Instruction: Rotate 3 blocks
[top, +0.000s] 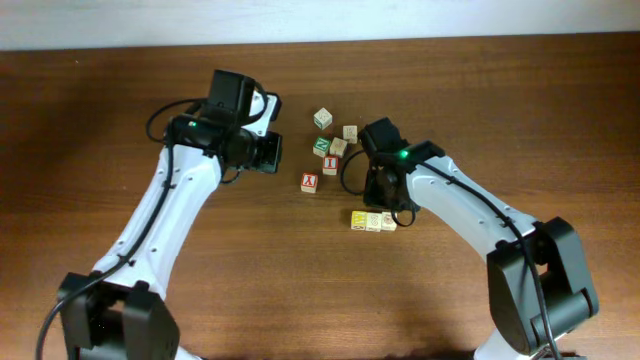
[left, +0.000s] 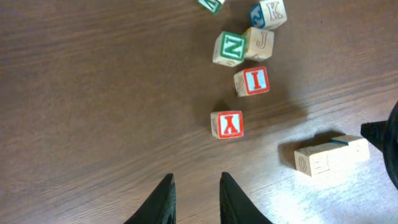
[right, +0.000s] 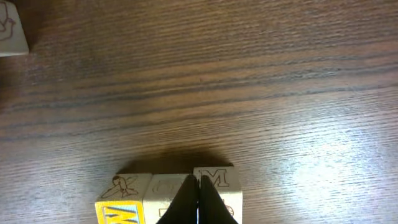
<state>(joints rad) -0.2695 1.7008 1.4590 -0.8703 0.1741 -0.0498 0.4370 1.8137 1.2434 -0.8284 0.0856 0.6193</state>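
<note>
Blocks (top: 372, 221) in touching row, lower centre of overhead frame; right gripper (right: 199, 194), jaws clenched empty, noses against them; left gripper (left: 194, 200) parted, empty. Rotation step likely underway; next: sweep row round without scattering.

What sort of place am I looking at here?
Probably a robotics lab test bench: a white left arm and right arm stand at a wooden table, with toy alphabet blocks scattered between them and a row of three blocks.

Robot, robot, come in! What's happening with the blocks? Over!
Left gripper open, empty. Right gripper shut over the blocks. Blocks touching, in a row. Y cube stands apart.
</note>
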